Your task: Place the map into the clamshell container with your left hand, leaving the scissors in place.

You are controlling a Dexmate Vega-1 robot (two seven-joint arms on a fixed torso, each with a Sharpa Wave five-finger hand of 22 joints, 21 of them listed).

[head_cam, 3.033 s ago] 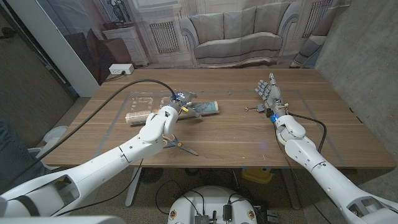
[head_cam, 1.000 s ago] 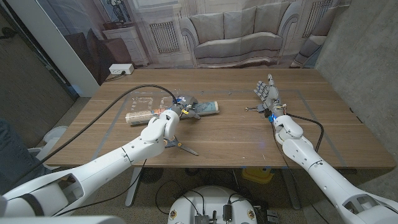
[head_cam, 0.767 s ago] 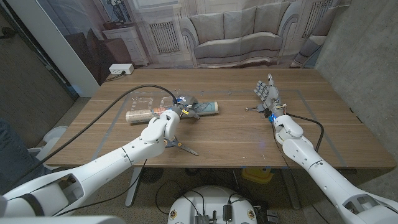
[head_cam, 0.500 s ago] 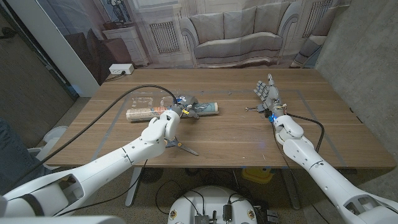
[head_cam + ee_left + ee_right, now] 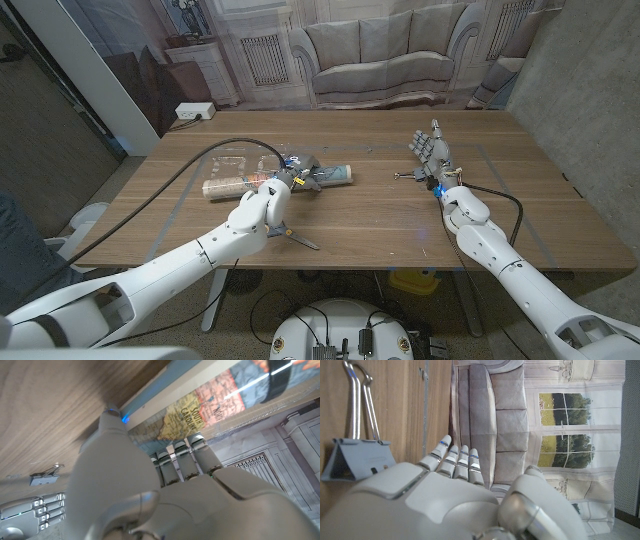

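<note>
The long rolled map (image 5: 338, 174) lies across the table in front of the clear clamshell container (image 5: 228, 160), its left end against the container's front. My left hand (image 5: 296, 174) grips the map near its middle. In the left wrist view my fingers (image 5: 182, 457) curl over the map (image 5: 200, 405) and the thumb presses its near side. The scissors (image 5: 292, 235) lie near the table's front edge, partly under my left forearm. My right hand (image 5: 430, 150) stands on its edge at the right, fingers straight, holding nothing.
A grey binder clip (image 5: 408, 177) lies just left of my right hand and shows close up in the right wrist view (image 5: 355, 455). A black cable (image 5: 190, 165) arcs over the table's left side to my left wrist.
My left hand has settled slightly lower and closer on the map. The map, the scissors and the right hand have stayed put.
</note>
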